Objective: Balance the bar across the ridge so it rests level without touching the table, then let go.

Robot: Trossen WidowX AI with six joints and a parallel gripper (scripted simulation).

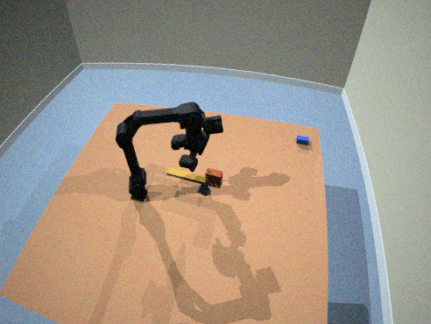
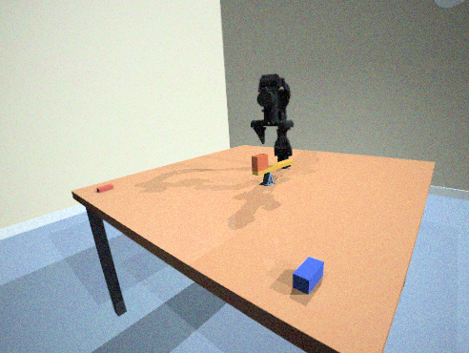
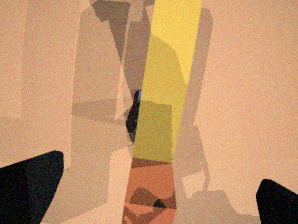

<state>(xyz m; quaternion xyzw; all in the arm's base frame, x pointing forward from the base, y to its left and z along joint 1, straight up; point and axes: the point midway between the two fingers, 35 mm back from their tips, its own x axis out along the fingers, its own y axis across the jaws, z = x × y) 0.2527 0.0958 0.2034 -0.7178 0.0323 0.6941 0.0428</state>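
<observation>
The yellow bar (image 1: 186,176) (image 2: 279,165) (image 3: 167,75) lies across the top of the small dark blue ridge (image 1: 204,190) (image 2: 268,179) (image 3: 134,119). An orange-red block (image 1: 214,177) (image 2: 259,163) (image 3: 153,182) sits at one end of the bar, close to the ridge; the longer side reaches toward the arm's base. Both ends look raised off the table, and the bar looks about level, though a slight tilt is hard to judge. My gripper (image 1: 183,152) (image 2: 273,135) (image 3: 165,179) is wide open and empty above the bar, a finger on either side, touching nothing.
A blue block (image 1: 302,140) (image 2: 309,275) lies near the far corner of the table (image 1: 272,219) (image 2: 362,215). A small red cylinder (image 2: 105,188) lies by another corner. The arm's shadows fall around the ridge.
</observation>
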